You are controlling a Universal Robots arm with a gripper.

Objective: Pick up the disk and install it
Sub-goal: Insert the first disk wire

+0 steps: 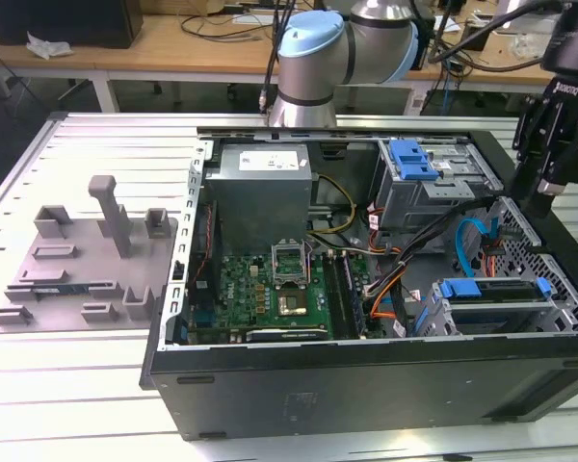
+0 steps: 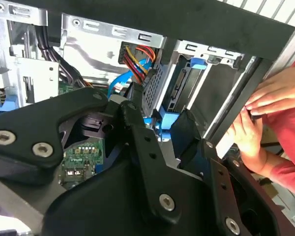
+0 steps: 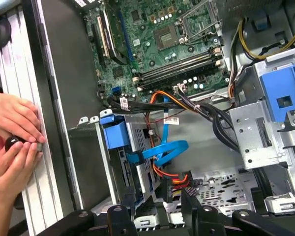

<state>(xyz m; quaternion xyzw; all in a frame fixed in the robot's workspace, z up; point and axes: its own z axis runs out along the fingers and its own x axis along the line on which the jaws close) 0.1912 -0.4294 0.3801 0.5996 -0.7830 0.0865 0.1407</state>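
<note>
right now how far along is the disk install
Done, apparently: the disk sits in the drive cage, its blue carrier showing at the top. In hand: nothing; the gripper hangs open over the cage. Left: nothing obvious, though I cannot confirm it is latched.

Black pincer (image 1: 547, 192) over open computer case (image 1: 366, 385)

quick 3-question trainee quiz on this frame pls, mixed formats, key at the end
1. True or false: the gripper hangs over the grey tray.
2. The person's hands rest: A) on the motherboard B) at the computer case's outer edge C) on the robot arm.
3. Fill in: the disk sits in the case at the exterior view's ____.
Key: 1 false, it is over the case; 2 B; 3 right.
</note>
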